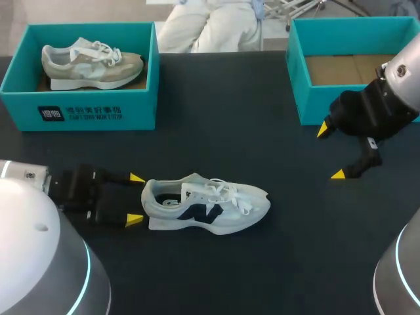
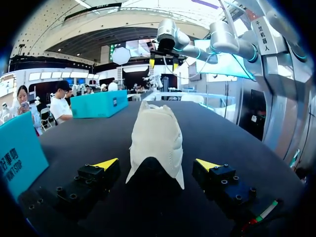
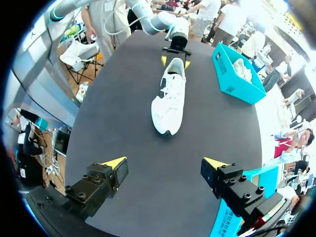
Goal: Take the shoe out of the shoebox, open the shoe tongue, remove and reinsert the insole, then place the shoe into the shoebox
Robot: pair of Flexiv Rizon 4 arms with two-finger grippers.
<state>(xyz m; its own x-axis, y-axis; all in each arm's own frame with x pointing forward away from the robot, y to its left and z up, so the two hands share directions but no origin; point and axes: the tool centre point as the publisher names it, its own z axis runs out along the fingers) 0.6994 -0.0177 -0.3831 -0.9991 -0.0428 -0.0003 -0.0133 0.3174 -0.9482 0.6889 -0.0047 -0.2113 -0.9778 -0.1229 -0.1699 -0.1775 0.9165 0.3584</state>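
At the far left of the dark surface (image 1: 249, 131) stood a teal shoebox (image 1: 85, 111) with a beige shoe (image 1: 92, 64) lying in it, toe toward the right. Nearer the front edge, my left arm came in low from the left side. The left gripper (image 1: 135, 199) sat just above the surface with its yellow-tipped fingers spread apart, one on either side of the heel of the white shoe (image 1: 207, 205). In the left wrist view a gap showed between each finger and the heel, so nothing was clasped. The white shoe, with a dark mark on its side and white laces, rested upright on its sole in the middle of the surface, outside both boxes, heel toward the left gripper and toe pointing right. Further right, at the back, a second teal shoebox (image 1: 312, 105) stood with only its brown cardboard floor showing. Just in front of that box, my right arm reached in from the right side. The right gripper (image 1: 331, 153) hung above the surface well apart from the white shoe, fingers wide apart and holding nothing
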